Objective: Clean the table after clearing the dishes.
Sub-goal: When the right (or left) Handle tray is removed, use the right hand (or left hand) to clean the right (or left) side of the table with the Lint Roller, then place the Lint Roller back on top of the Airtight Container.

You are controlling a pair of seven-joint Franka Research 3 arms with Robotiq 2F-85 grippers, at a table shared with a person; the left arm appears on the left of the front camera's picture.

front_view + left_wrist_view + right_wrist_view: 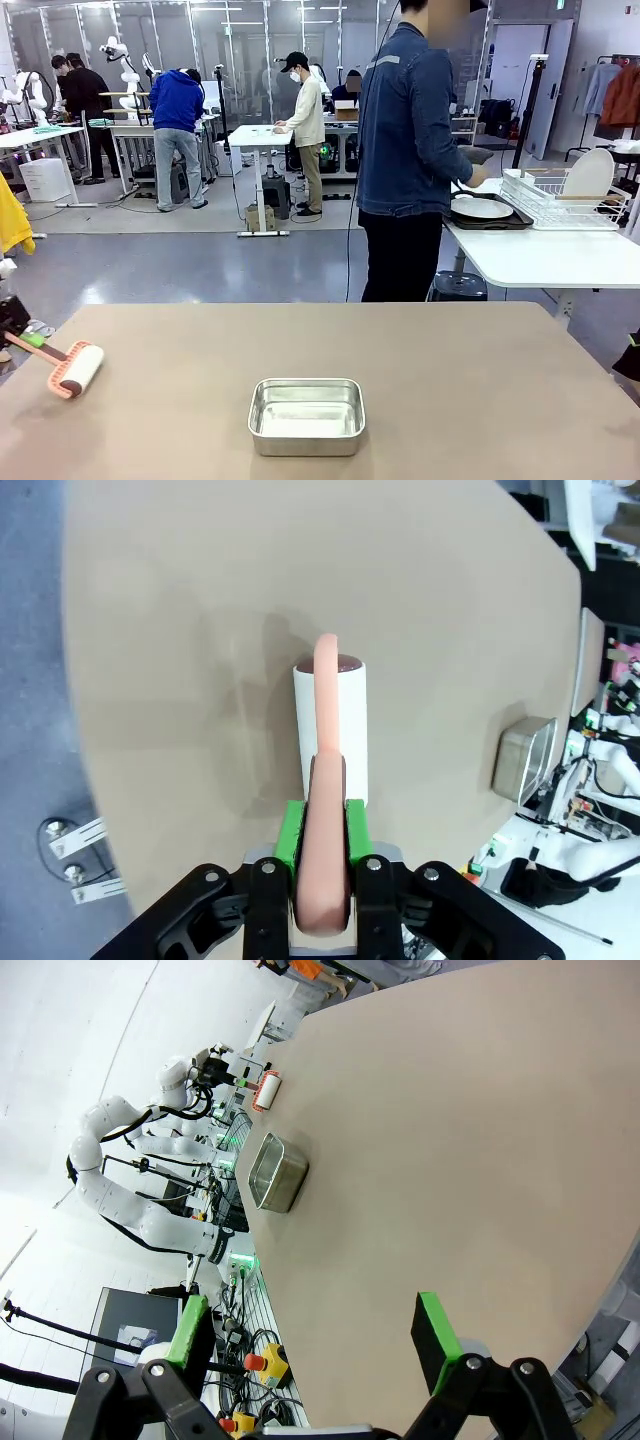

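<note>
Beige surface (420, 380), spanning the lower half of the front view, is carrying no plates; the dishes (482, 208) are sitting on a dark tray on the white side table (540, 260) at the right, beside a person (405, 150). Clearing is judged done; wiping is just beginning. The left pincer (320, 880) is gripping the pink handle of a lint roller (78, 368), its white drum resting on the surface at the lower left. The right pincer (315, 1345) is hanging wide, holding nothing. A steel pan (306, 415) is sitting at bottom centre. Behind, people are working in a lab hall.
</note>
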